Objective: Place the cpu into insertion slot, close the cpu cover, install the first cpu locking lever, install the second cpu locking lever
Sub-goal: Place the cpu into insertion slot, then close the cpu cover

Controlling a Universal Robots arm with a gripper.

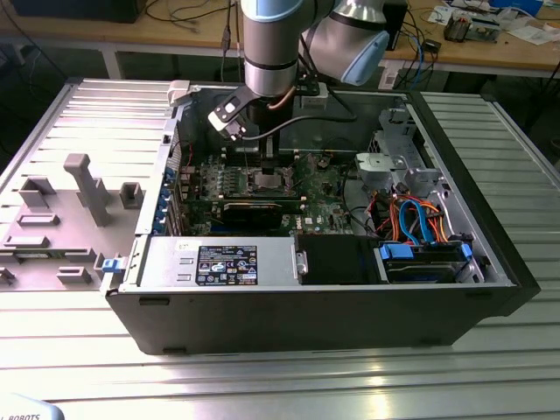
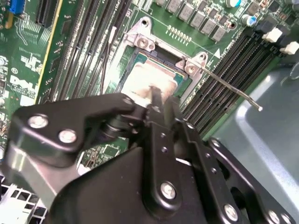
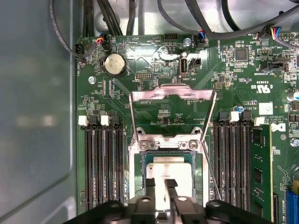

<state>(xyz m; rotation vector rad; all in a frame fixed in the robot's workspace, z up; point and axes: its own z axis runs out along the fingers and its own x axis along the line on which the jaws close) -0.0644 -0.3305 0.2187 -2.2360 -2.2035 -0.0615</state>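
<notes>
A coin battery (image 3: 115, 64) sits on the green motherboard (image 3: 154, 91) near black memory slots (image 3: 105, 163).

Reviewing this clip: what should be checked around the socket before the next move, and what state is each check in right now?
1. The cpu lies inside the insertion slot: ok.
2. The cpu cover closed: not ok, it stands raised open.
3. The locking lever latched: not ok, it sticks out free.
4. The gripper positioned over the cpu: ok.
5. Contact between gripper and cpu: cannot tell.
</notes>
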